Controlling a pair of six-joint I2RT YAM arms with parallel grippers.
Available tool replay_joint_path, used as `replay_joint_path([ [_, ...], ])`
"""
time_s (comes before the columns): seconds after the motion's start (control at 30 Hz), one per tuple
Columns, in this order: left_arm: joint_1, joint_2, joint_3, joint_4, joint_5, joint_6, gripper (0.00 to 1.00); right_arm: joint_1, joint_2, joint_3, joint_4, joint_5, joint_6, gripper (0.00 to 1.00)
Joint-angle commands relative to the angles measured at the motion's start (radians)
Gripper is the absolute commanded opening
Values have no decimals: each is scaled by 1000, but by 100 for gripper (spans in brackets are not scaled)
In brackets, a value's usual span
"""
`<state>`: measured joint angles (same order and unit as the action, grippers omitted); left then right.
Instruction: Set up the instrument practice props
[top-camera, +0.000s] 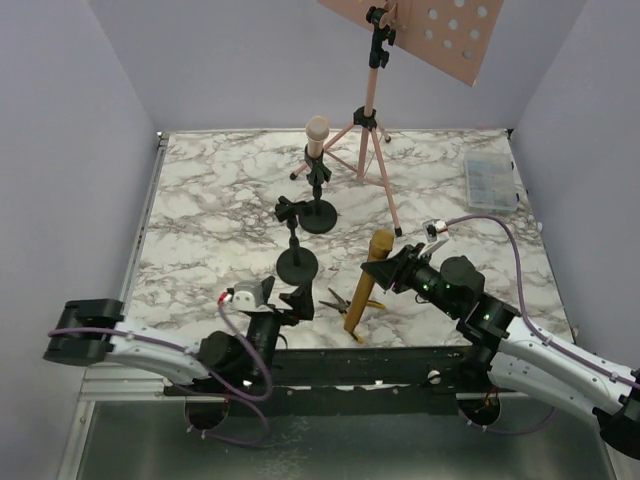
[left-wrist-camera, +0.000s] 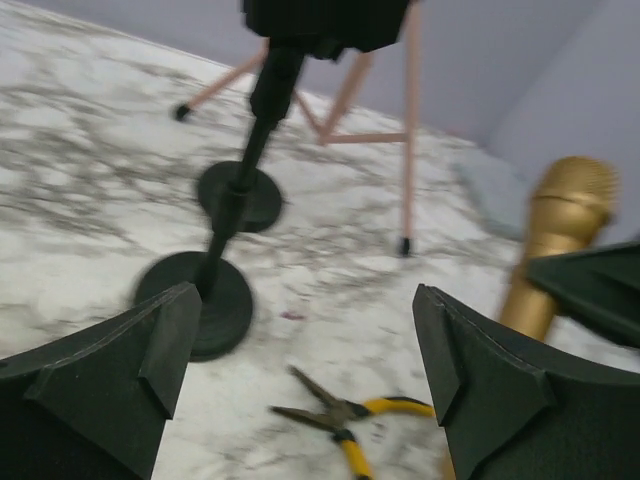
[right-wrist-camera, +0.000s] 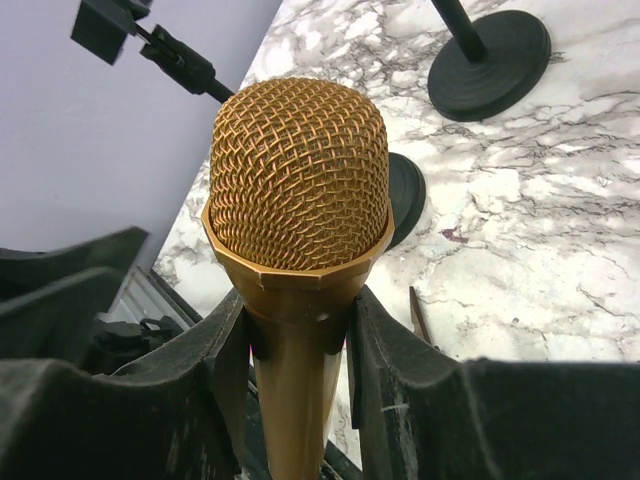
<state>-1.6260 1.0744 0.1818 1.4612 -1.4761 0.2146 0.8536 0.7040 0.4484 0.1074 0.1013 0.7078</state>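
Left fingers (top-camera: 295, 302) spread wide, nothing held. Front round-based holder (top-camera: 297, 263) unfilled. Pink microphone (top-camera: 317, 133) already seated in rear holder (top-camera: 318, 215). Gold microphone (top-camera: 366, 280) clamped, tilted, by right fingers (top-camera: 383, 270), not yet seated. Pink tripod music rack (top-camera: 372, 120) erected; sheet-music pages not seen.

From the top external camera we look down and forward from above and behind the arm bases, far enough back to take in the whole marble table (top-camera: 200, 200) up to the back wall. The left wrist camera rides well above the tabletop, looking out between the spread jaws of the left gripper (left-wrist-camera: 310, 340) toward the far wall. Its picture is blurred, so we judge its tilt only roughly. The right wrist camera looks along the right gripper (right-wrist-camera: 300, 330), very close on the gold microphone (right-wrist-camera: 300, 180), toward the table's left side. All three views share that gold microphone and the black round-based holders (top-camera: 297, 262). The top and left wrist views also share the yellow-handled pliers (left-wrist-camera: 350, 415) and the pink tripod (top-camera: 368, 135).
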Motion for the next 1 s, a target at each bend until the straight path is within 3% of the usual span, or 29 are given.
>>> replay_joint_path([
  [0.0,-88,-502,94,-1058,398,-521,92,-2,-5,-11,-3,8,-37,0],
  [0.07,-27,-655,137,-1218,589,-546,97,-3,-11,-3,-16,3,-52,0],
  [0.1,-24,-707,188,-1364,611,-599,99,-3,-16,1,-22,2,-60,0],
  [0.2,-23,-767,271,-1514,666,-540,97,-2,-33,10,-44,16,-71,0],
  [0.3,-22,-696,333,-1498,725,-420,99,-2,-44,22,-61,23,-81,0],
  [0.43,-16,-469,476,-1498,808,-234,99,-2,-42,41,-84,30,-89,0],
  [0.5,38,-376,573,-1519,924,-152,99,-2,-46,40,-83,28,-87,0],
  [0.53,97,-341,630,-1542,1005,-131,99,-2,-48,37,-81,28,-87,0],
  [0.73,732,-51,946,-1640,1799,-145,97,-3,-44,47,-81,24,-90,0],
  [0.8,863,24,1032,-1642,1989,-158,96,-4,-46,57,-92,32,-94,0],
  [0.97,1118,120,1145,-1607,2302,-187,96,-4,-62,69,-100,37,-91,0],
])
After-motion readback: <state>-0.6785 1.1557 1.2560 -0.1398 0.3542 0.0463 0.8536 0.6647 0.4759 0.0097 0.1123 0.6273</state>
